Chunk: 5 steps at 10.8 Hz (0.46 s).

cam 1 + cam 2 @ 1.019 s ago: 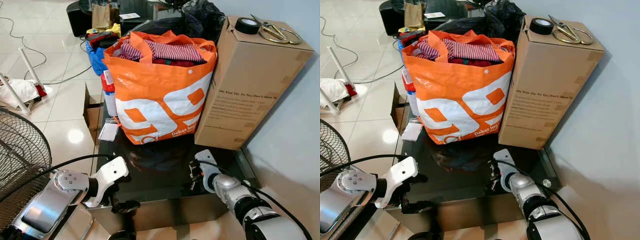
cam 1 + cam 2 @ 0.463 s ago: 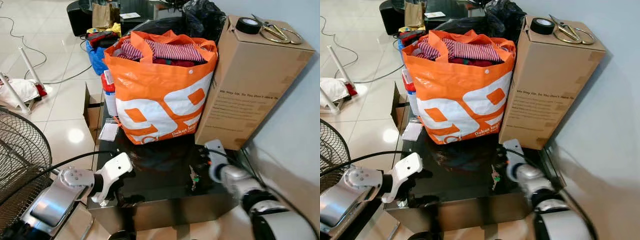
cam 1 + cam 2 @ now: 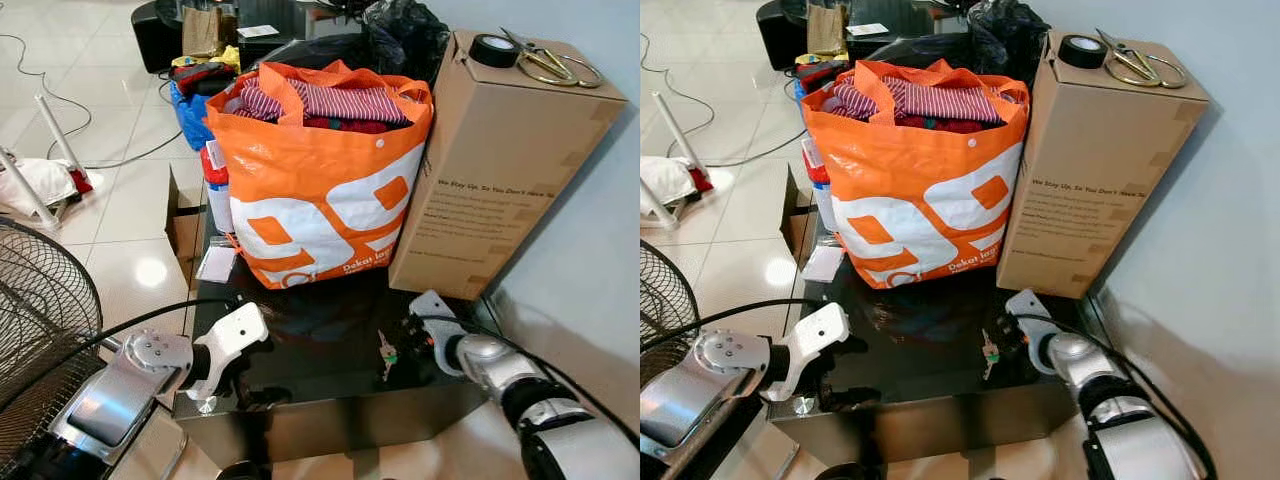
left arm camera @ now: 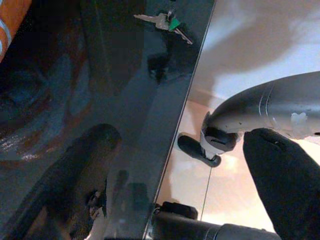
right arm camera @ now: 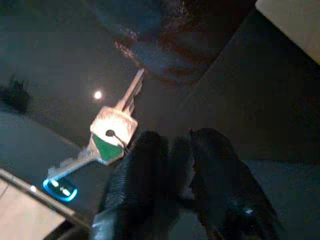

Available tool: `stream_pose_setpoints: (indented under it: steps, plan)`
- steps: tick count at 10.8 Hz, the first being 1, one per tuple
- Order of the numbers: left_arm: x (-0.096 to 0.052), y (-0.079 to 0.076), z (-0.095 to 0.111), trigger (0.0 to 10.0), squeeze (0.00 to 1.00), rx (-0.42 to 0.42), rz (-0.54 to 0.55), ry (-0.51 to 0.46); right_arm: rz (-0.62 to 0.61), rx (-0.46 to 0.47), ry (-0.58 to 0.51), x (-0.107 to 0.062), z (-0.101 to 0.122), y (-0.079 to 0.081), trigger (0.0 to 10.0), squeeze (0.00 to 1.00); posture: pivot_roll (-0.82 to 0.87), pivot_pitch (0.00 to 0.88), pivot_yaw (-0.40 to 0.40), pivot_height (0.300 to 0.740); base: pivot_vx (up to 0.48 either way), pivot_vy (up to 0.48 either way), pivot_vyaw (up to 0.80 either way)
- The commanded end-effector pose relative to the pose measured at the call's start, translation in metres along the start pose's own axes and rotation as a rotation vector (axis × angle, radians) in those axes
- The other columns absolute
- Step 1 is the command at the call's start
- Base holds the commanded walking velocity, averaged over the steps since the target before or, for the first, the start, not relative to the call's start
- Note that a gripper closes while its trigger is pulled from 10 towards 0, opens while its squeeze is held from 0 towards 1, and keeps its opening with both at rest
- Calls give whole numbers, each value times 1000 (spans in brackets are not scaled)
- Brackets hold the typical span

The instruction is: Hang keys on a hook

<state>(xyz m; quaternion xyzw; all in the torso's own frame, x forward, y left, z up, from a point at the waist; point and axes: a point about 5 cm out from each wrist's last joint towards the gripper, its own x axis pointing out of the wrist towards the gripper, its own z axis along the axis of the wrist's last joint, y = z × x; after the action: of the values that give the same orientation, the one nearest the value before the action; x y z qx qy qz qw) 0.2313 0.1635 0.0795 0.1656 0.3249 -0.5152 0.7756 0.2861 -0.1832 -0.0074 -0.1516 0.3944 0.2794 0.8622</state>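
Note:
A small bunch of keys (image 3: 387, 353) with a green-capped key (image 5: 107, 142) lies on the dark glass table (image 3: 320, 345), near its front right edge. My right gripper (image 3: 411, 333) is at the keys' right side. Its fingers (image 5: 145, 165) are slightly apart, and nothing is between their tips. The keys (image 4: 165, 22) also show in the left wrist view, far across the glass. My left gripper (image 3: 232, 392) hangs at the table's front left corner, its fingers (image 4: 285, 180) spread wide with nothing between them.
A full orange shopping bag (image 3: 320, 190) and a tall cardboard box (image 3: 500, 170) stand on the table's back half. A tape roll (image 3: 493, 50) and scissors (image 3: 550, 65) lie on the box. A fan grille (image 3: 40, 310) is at the left, a wall at the right.
My right gripper has moved right from the table's front middle, rising and then dropping a little; the keys now lie to its left. The left arm has edged forward.

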Motion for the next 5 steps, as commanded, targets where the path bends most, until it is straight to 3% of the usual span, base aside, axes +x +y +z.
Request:
stream_pose_setpoints:
  steps: [1,2,3,5]
  plan:
    - [2,0,4,10000,0,21,-14,-1,17,-51,10,-2,6,-4,10000,1000,-33,0,-44,740,0,0,0]
    - [2,1,5,10000,0,23,-14,-2,36,-79,25,-3,7,-4,10000,1000,-34,0,-47,740,0,0,0]
    - [3,1,4,10000,0,23,-13,-2,52,-103,36,-3,8,-4,10000,0,-33,0,-49,740,0,0,0]
    - [3,1,4,10000,0,23,-12,-3,39,-133,44,1,7,2,10000,0,-28,0,-49,740,0,0,0]
